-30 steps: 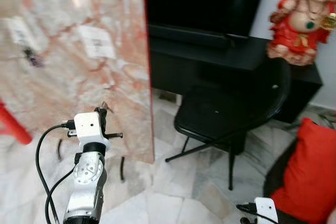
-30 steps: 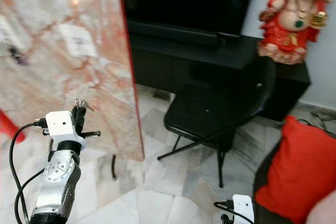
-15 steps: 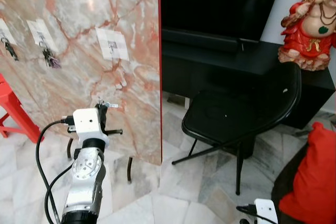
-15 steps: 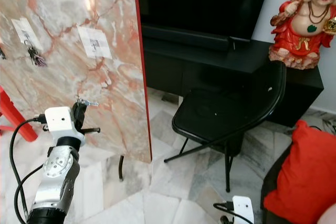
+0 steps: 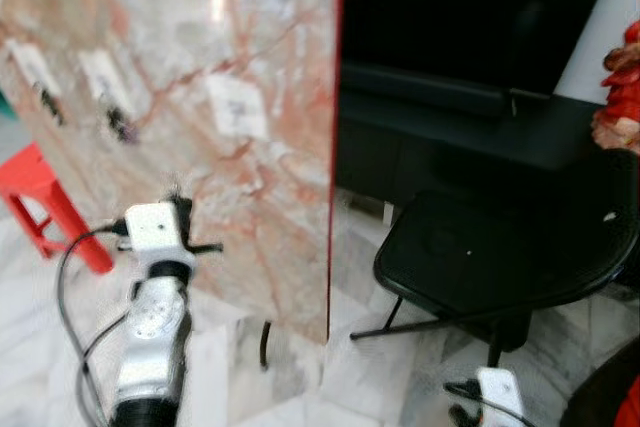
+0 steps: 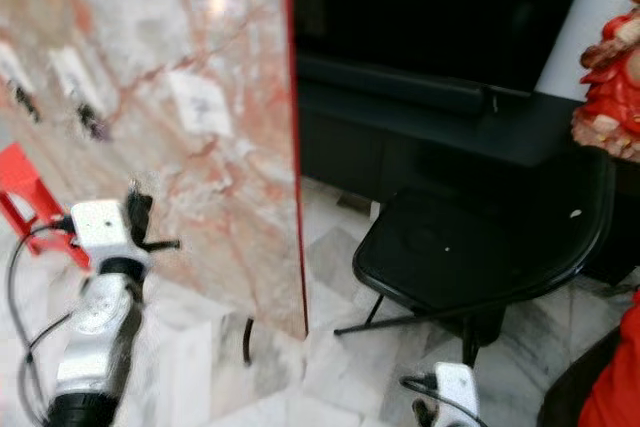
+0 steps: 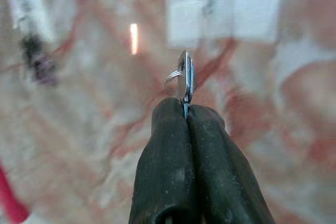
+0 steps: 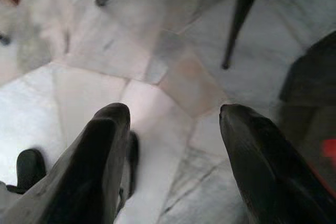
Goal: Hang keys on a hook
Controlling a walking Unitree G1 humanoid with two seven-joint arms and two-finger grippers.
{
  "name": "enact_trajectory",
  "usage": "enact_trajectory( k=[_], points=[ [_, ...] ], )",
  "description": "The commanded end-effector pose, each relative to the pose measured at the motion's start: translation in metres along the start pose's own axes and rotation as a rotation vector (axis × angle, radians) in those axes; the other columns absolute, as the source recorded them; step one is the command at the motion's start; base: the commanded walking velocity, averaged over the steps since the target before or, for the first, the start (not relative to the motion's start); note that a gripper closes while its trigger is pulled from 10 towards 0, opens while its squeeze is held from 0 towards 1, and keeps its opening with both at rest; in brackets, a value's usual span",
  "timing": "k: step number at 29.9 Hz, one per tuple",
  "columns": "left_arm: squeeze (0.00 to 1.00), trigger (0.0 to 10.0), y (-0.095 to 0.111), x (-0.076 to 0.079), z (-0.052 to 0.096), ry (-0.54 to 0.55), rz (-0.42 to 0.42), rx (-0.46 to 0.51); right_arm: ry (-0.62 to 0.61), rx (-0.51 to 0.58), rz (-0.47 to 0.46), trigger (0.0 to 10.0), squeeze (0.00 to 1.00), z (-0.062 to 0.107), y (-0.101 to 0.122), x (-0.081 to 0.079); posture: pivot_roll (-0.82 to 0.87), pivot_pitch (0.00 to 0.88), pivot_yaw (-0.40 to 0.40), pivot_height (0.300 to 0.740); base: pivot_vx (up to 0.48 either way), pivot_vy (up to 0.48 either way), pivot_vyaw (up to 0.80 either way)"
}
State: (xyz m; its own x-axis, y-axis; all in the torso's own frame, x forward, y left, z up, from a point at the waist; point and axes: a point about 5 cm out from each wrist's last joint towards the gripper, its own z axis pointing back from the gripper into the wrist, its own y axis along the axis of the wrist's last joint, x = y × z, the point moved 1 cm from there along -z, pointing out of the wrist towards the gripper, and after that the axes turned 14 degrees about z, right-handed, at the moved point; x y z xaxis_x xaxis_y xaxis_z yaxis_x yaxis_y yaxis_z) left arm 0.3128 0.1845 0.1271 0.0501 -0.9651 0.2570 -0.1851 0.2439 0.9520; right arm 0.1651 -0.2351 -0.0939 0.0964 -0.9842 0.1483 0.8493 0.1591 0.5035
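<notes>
Left gripper (image 7: pixel 186 113) is clamped tight on the key (image 7: pixel 185 81), which pokes straight out past its fingertips with the ring beside it, held up before the marble board (image 5: pixel 200 67), below a white label (image 7: pixel 223 6). Right gripper (image 8: pixel 170 116) hangs wide open over the floor (image 8: pixel 157 56), holding nothing.

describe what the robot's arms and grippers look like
The left arm is silver metal with round joint discs, topped by a white boxy camera module; a black cable loops beside it. The left gripper and right gripper each have two long, rounded, matte black fingers.
</notes>
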Motion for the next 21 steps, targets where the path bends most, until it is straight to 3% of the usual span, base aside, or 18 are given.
enact_trajectory(
  k=[1,7,21],
  points=[
    [0.0,10.0,0.008,-0.011,-0.002,0.028,-0.022,0.021,0.017,0.029,-0.004,10.0,0.0,-0.002,0.011,-0.007,-0.01,0.0,-0.022,0.74,0.341,0.0,0.0],
    [0.0,10.0,0.008,-0.009,-0.001,0.024,-0.035,0.023,0.022,0.031,0.002,10.0,0.0,-0.002,0.011,-0.007,-0.01,0.0,-0.024,0.74,0.327,0.0,0.0],
    [0.0,10.0,0.003,0.002,0.001,-0.048,-0.074,0.007,0.023,0.039,-0.004,10.0,0.0,-0.003,0.012,-0.008,0.0,0.0,-0.024,0.74,0.0,0.0,0.0]
  ],
)
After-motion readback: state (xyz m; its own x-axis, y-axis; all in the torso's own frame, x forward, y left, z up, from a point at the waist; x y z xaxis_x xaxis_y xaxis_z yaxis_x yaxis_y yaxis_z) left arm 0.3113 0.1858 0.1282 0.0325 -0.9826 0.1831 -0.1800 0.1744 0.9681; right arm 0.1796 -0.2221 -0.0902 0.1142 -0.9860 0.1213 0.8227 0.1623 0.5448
